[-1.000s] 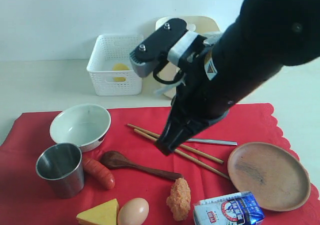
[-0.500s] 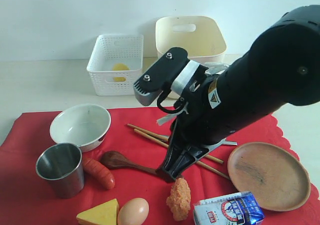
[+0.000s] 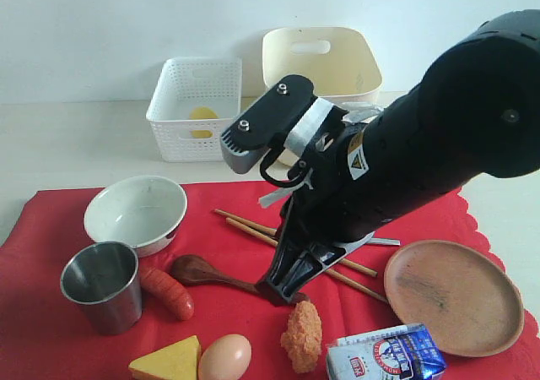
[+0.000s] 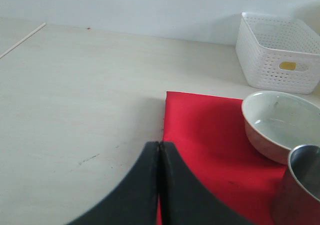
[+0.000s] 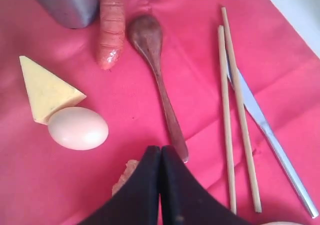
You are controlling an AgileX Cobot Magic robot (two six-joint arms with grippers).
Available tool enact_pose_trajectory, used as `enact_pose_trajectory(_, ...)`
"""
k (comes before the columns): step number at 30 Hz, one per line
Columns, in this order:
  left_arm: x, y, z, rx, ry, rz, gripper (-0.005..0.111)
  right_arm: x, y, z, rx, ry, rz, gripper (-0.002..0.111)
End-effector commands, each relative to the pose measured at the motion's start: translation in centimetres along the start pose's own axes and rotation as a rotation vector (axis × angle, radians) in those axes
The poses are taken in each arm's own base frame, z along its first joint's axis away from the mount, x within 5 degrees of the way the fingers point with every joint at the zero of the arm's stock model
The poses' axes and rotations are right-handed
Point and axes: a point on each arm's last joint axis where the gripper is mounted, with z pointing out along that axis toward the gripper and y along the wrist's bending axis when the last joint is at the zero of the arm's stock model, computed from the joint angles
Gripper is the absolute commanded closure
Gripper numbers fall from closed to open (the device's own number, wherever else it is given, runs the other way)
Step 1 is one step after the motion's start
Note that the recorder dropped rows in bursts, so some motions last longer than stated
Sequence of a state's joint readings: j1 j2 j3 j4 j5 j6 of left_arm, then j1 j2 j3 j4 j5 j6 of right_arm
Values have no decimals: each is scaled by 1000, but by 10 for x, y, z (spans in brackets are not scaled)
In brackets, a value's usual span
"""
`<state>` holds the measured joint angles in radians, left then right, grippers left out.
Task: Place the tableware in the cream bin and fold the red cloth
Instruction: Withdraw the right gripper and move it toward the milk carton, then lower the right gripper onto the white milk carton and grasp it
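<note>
leaning down over the red cloth [image 3: 232, 308], the right gripper [image 3: 283, 290] is hanging with its jaws pressed together and nothing between them. its tip is showing at the handle end of the dark wooden spoon [image 3: 196, 269] (whether it is touching the wood or how high above it it is i cannot tell). the two chopsticks [image 3: 361, 269] and the silver table knife [image 3: 380, 241] are lying side by side on the cloth just past the spoon. the brown round plate [image 3: 451, 295] is sitting near the cloth's scalloped edge. the white bowl [image 3: 135, 211] and steel cup [image 3: 101, 283] are standing close together at the other end. the cream bin [image 3: 321, 59] is waiting at the back beside the white perforated basket [image 3: 194, 110], well apart from the tableware. the left gripper [image 4: 159, 146] is hovering over the cloth's corner, jaws closed tight and empty.
</note>
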<state>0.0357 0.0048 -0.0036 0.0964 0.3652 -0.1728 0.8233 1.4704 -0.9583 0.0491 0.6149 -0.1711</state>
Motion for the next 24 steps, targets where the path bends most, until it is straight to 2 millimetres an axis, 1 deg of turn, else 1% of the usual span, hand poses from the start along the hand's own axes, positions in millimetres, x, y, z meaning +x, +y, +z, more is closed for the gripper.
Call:
enact_pose_trajectory(1, 0, 0, 0, 0, -11, -2, 106, 9, -2, -2, 25, 86, -64, 108)
enact_pose_trajectory(5, 0, 0, 0, 0, -11, -2, 106, 23, -7, -8, 73, 237, -137, 108)
enact_pose_trajectory(7, 0, 0, 0, 0, -11, -2, 106, 26, -8, -15, 87, 263, -148, 108)
enact_pose_trajectory(9, 0, 0, 0, 0, -11, -2, 106, 26, -9, -24, 95, 249, -150, 108)
enact_pose_trajectory(16, 0, 0, 0, 0, -11, -2, 106, 28, -7, -74, 129, 86, -142, 108)
enact_pose_trajectory(18, 0, 0, 0, 0, -11, -2, 106, 31, -6, -89, 138, 51, -138, 108)
enact_pose_trajectory(21, 0, 0, 0, 0, -11, -2, 106, 38, -5, -106, 148, 4, -138, 108)
enact_pose_trajectory(24, 0, 0, 0, 0, -11, -2, 106, 52, -3, -116, 157, -20, -160, 108)
